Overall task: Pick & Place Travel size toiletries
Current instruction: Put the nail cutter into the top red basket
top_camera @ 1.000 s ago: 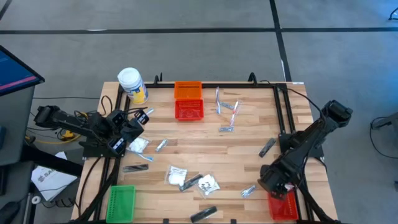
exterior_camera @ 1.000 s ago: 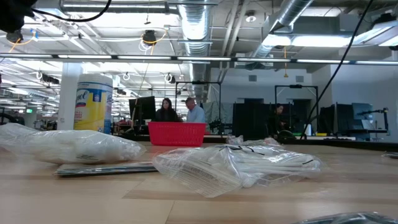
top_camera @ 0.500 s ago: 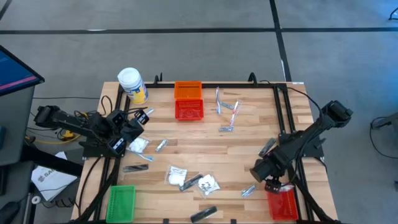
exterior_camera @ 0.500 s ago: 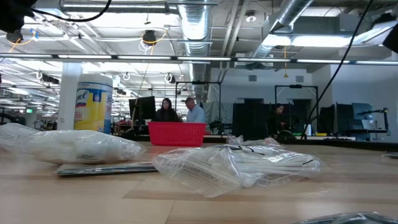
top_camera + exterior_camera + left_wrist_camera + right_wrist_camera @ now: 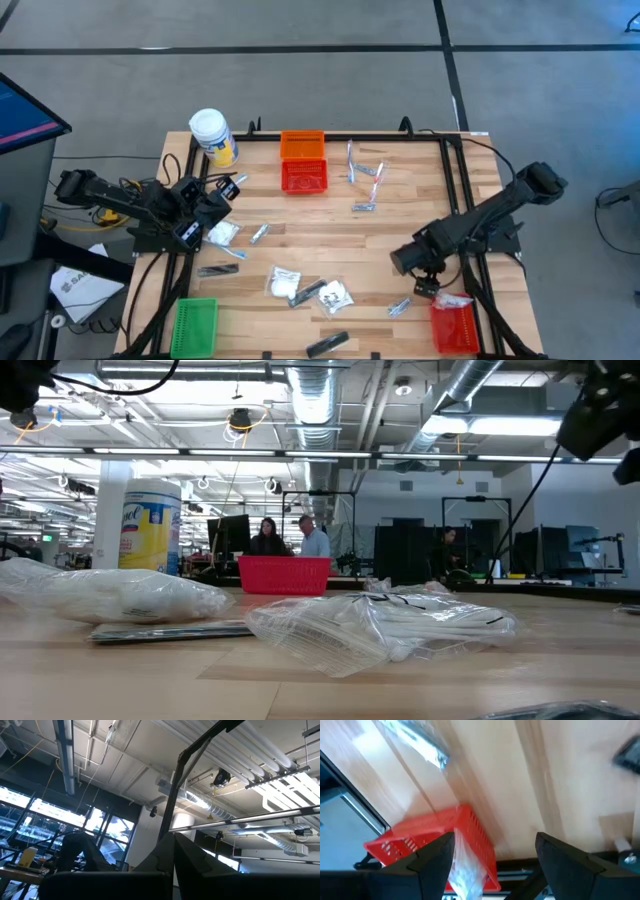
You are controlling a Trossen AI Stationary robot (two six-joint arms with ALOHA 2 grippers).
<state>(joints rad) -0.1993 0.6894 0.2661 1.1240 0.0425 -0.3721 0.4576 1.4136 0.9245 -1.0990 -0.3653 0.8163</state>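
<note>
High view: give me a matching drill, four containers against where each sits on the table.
Things:
1. green basket
2. orange basket
3. white jar with yellow label
4. red basket holding a clear packet

Places:
A. far-left corner
B. near-right corner, just this side of the open right pincer
C. near-left corner
D. far edge, directly behind another red basket

Pairs: 1-C, 2-D, 3-A, 4-B
</note>
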